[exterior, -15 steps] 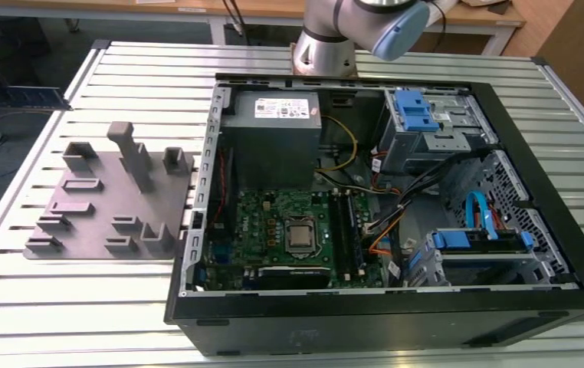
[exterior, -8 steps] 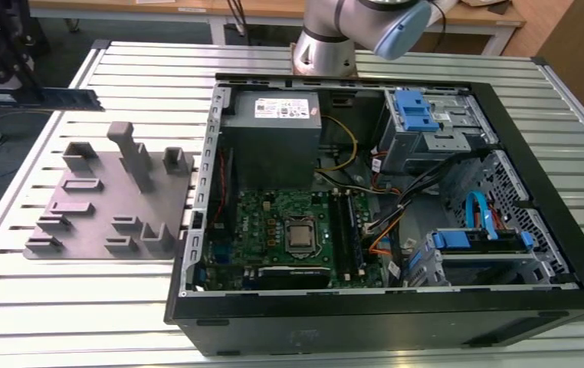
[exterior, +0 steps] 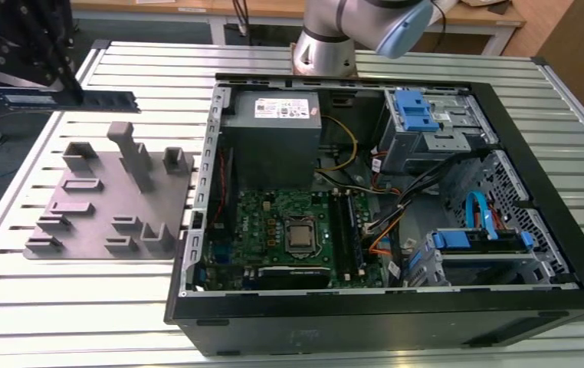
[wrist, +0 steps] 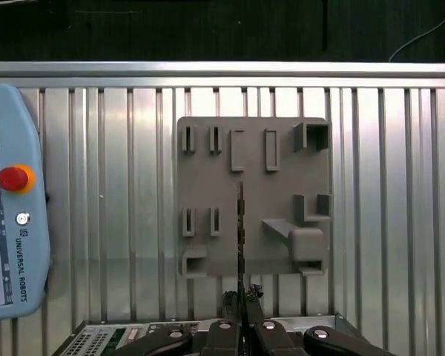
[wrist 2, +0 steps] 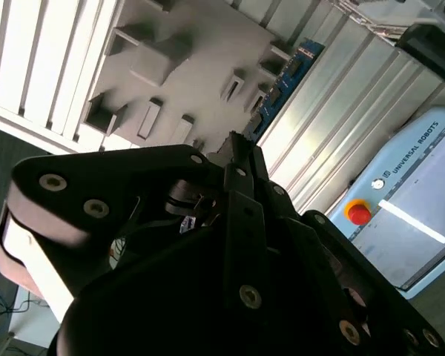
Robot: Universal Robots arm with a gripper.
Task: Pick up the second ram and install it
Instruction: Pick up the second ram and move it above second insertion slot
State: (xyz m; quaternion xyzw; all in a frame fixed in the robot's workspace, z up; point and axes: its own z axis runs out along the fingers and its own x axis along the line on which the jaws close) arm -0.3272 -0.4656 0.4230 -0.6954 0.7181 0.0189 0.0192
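Black tool (exterior: 67, 90) at the exterior view's left, jaws closed on a long thin dark memory stick (exterior: 103, 100) with black chips, gripping it around its middle. The stick lies level and lengthwise, up off the slatted metal table (exterior: 87, 307), apart from the grey plastic fixture block (exterior: 108, 199) that sits on the table beside the open black computer case (exterior: 374, 322). The first wrist view has the stick edge-on (wrist: 241, 222), a thin line over the fixture block (wrist: 282, 193), pinched between the tool's fingers (wrist: 242, 300). A pale blue teach pendant (wrist: 7, 222) with a red button lies on the table well apart from the block. The second wrist view shows the stick's bluish board (wrist 2: 285, 78) running out from the tool tip (wrist 2: 237, 144). A green motherboard (exterior: 271, 222) lies inside the case.
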